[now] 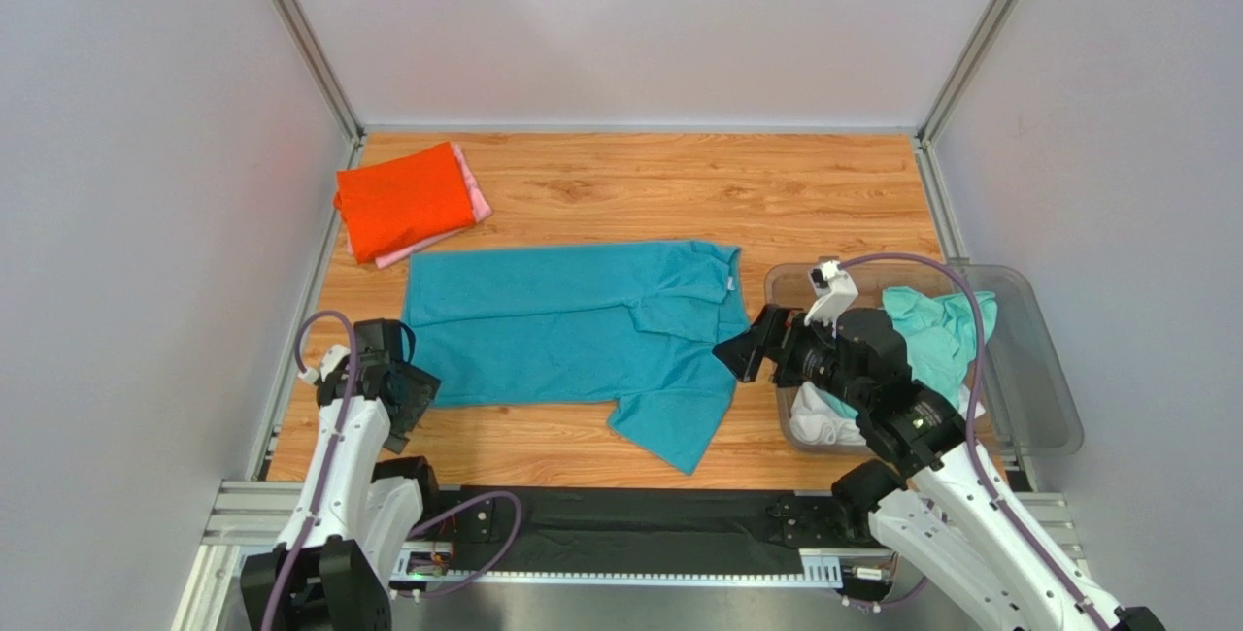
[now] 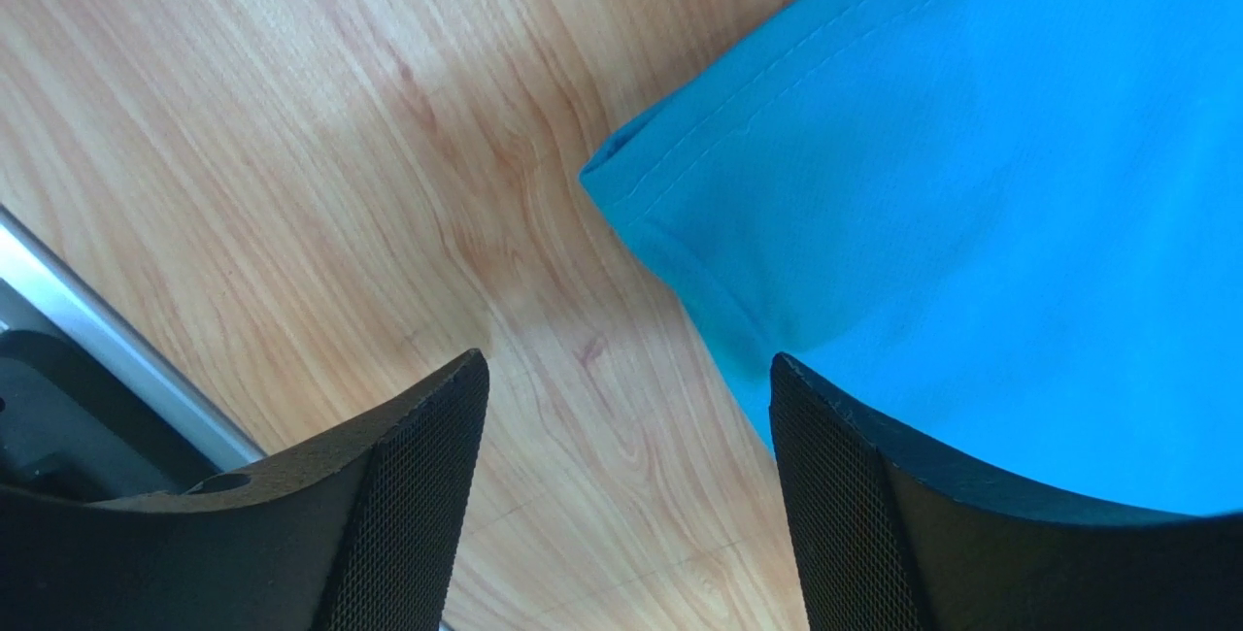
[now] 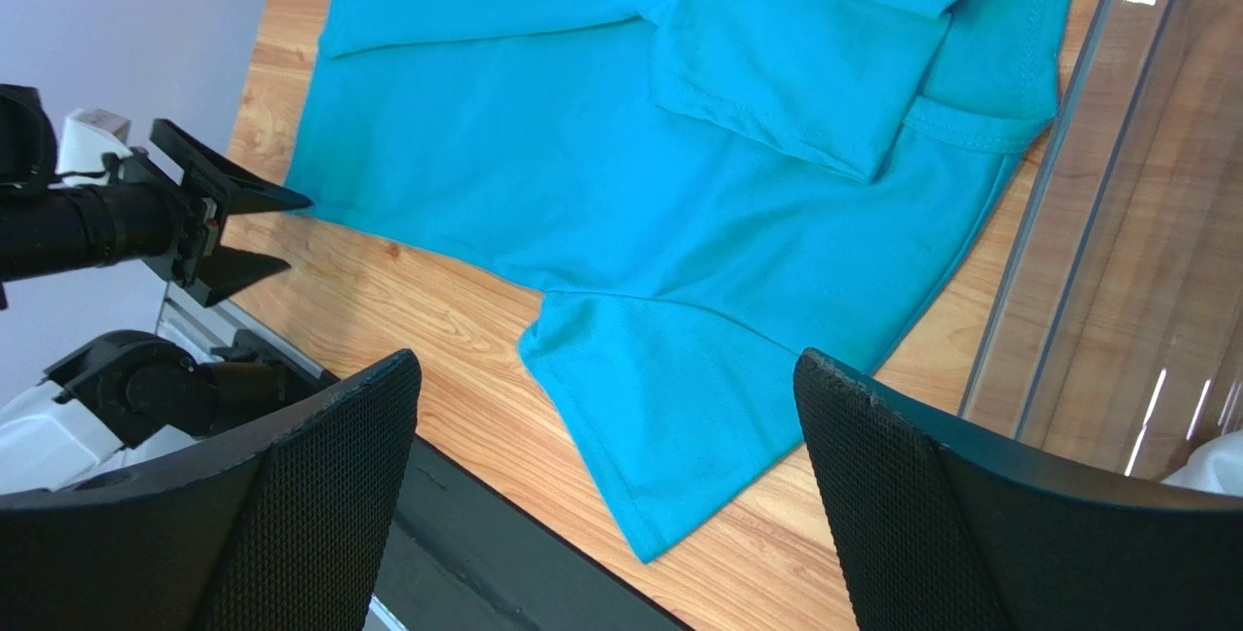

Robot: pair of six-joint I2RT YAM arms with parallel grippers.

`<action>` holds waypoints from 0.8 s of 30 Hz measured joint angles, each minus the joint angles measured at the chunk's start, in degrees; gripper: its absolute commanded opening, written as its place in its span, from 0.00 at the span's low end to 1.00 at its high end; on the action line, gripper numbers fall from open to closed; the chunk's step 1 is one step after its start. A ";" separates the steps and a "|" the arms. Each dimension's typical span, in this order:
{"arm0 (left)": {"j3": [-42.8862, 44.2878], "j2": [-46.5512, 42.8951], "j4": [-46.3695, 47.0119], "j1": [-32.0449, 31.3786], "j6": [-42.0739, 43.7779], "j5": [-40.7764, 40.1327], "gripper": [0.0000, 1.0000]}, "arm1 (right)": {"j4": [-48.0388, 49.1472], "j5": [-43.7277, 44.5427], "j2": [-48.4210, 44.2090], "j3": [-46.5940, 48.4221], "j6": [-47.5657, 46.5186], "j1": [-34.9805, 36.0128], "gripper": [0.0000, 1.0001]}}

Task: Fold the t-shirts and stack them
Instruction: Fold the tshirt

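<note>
- The left fingers [image 1: 410, 378] sit at the near-left of the table [image 1: 657, 183], close to the left rail. They are spread wide and hold nothing.
- In the left wrist view the teal t-shirt's near-left hem corner lies just ahead of the gap. One finger [image 2: 854, 493] overlaps the cloth edge and the other stands over bare wood. Whether either touches the cloth cannot be told.
- The orange-red t-shirt [image 1: 397, 202] lies folded in the far-left corner on top of a pink t-shirt [image 1: 474, 194], of which only a thin edge shows on the right and near sides.
- The teal t-shirt [image 1: 569, 325] is spread flat across the middle, just near of that stack. One sleeve is folded in over the body and the other juts toward the near edge.
- Bare wood runs along the far side and in a strip by the near edge.
- The right fingers [image 1: 734, 349] hover at the shirt's right edge, parted wide and empty.
- The clear bin [image 1: 1043, 369] sits just to the right, holding a mint-green t-shirt [image 1: 934, 325] and a white t-shirt [image 1: 817, 420].
</note>
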 measured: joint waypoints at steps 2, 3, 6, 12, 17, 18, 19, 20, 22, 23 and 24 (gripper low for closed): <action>0.02 0.81 1.42 0.28 0.35 -0.52 0.75 | 0.00 0.00 0.52 -0.26 -0.22 0.00 1.00; 0.02 1.53 2.12 0.48 0.55 -0.74 0.74 | 0.00 0.00 0.74 -0.44 -0.33 0.00 1.00; 0.13 4.39 4.07 0.98 1.27 -1.14 0.65 | -0.02 0.04 1.44 -0.59 -0.72 0.00 1.00; 2.12 10.29 6.69 1.51 2.71 -1.84 0.57 | 0.00 0.44 1.86 -0.66 -1.66 0.00 1.00; 2.99 12.92 8.61 1.90 3.34 -2.54 0.50 | -0.02 0.59 2.34 -1.51 -2.25 0.00 1.00; 3.17 13.40 8.87 1.97 3.56 -2.69 0.44 | -0.09 0.61 2.47 -1.53 -2.36 0.00 1.00; 3.41 13.86 8.98 2.05 3.61 -2.86 0.41 | -0.07 0.68 2.67 -1.55 -2.54 0.00 1.00; 3.48 14.25 9.29 2.19 3.78 -2.99 0.39 | -0.02 0.70 2.75 -1.55 -2.64 0.00 1.00; 3.74 14.88 9.68 2.38 4.22 -3.15 0.34 | -0.04 0.92 2.78 -1.55 -2.84 0.00 1.00; 3.74 15.04 10.01 2.47 4.50 -3.17 0.34 | -0.02 1.03 2.78 -1.55 -2.97 0.00 1.00; 3.74 15.06 10.25 2.54 4.68 -3.19 0.29 | -0.02 1.07 2.78 -1.55 -3.02 0.00 1.00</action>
